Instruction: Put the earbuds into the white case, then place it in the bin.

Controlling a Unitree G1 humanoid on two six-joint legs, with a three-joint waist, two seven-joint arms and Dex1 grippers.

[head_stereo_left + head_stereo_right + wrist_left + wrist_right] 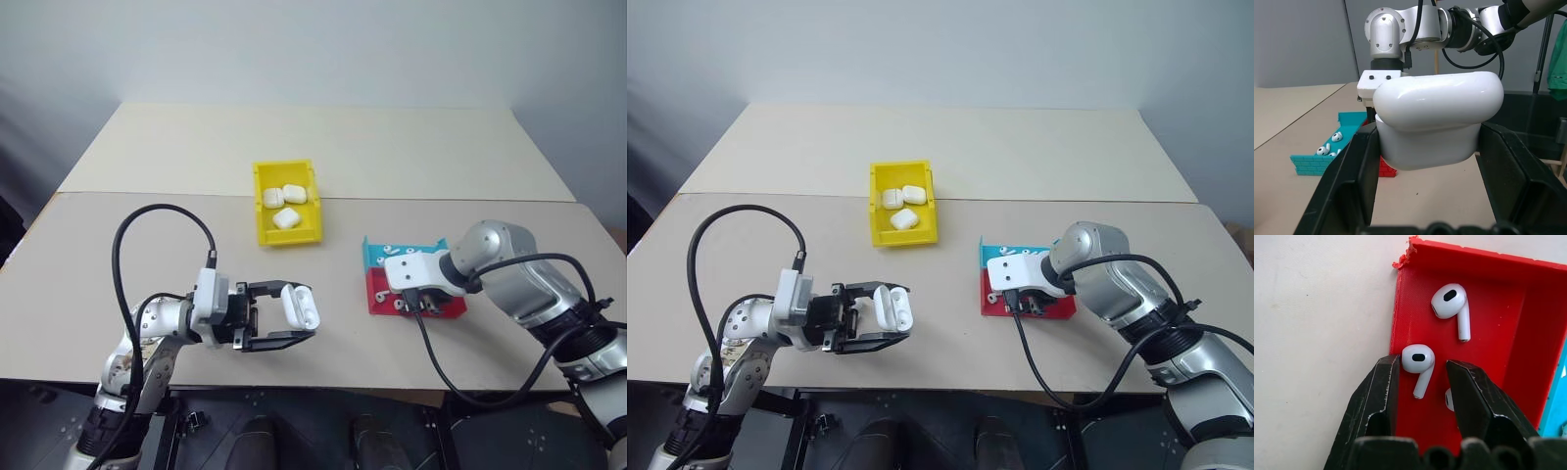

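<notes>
Glossy white case (300,305) between black fingers (284,342), lower left; yellow bin (286,233) holding white cases (286,218), centre; tray (443,309), half red, half blue, with white earbuds (1419,361); beige table (176,176).

Soft, even light fills the room and leaves only faint shadows on the beige table (127,294), under the yellow bin (287,203) and the arms. A broad pale sheen lies across the white case (1437,117), which looms large and slightly soft in the left wrist view. The earbuds (1418,360) in the red tray (1498,313) look crisp, while the black fingers (1374,396) close to the lens blur.
</notes>
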